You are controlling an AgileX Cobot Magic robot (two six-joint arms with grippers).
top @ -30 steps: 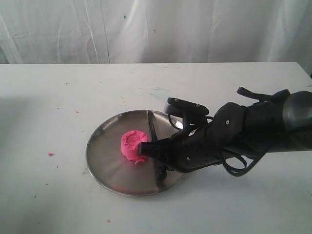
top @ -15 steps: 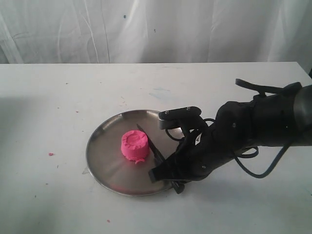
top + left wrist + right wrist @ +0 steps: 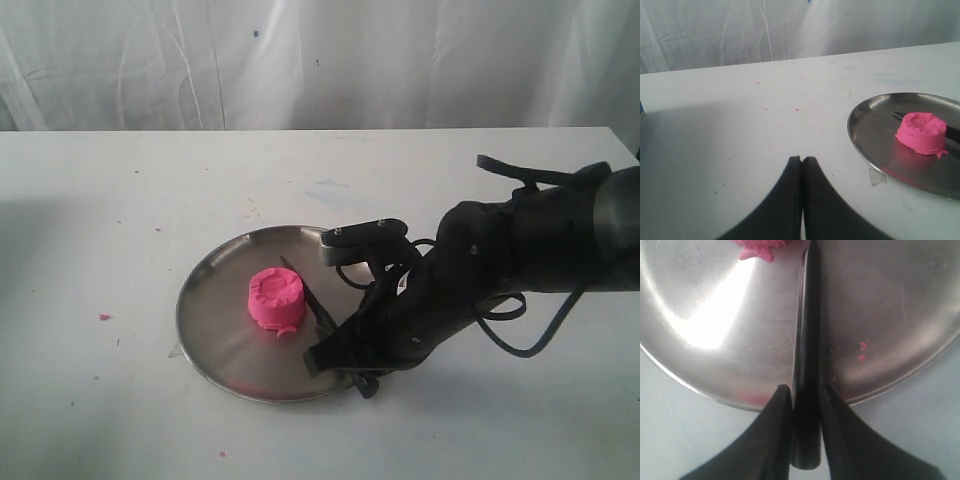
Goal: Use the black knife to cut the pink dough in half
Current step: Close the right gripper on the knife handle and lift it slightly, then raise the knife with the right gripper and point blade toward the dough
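Note:
The pink dough (image 3: 276, 297) is one squat round lump with a dented top, sitting left of centre on the round steel plate (image 3: 215, 340). The black knife (image 3: 305, 292) lies slanted just right of the dough, its tip pointing to the plate's far side. My right gripper (image 3: 322, 357) is at the plate's near right rim. In the right wrist view this gripper (image 3: 806, 390) is slightly open around the knife (image 3: 807, 340) at its handle, with the dough (image 3: 757, 247) beside the blade. My left gripper (image 3: 802, 159) is shut and empty over bare table, far from the dough (image 3: 921, 132).
Pink crumbs (image 3: 104, 317) dot the white table left of the plate, and a few (image 3: 861, 351) lie on the plate. A small pale scrap (image 3: 877, 176) sits by the plate's rim. White cloth hangs behind the table.
My right gripper drew back from beside the dough to the plate's near right rim. The knife turned to lie slanted by the dough. Almost nothing moved in the last half second.

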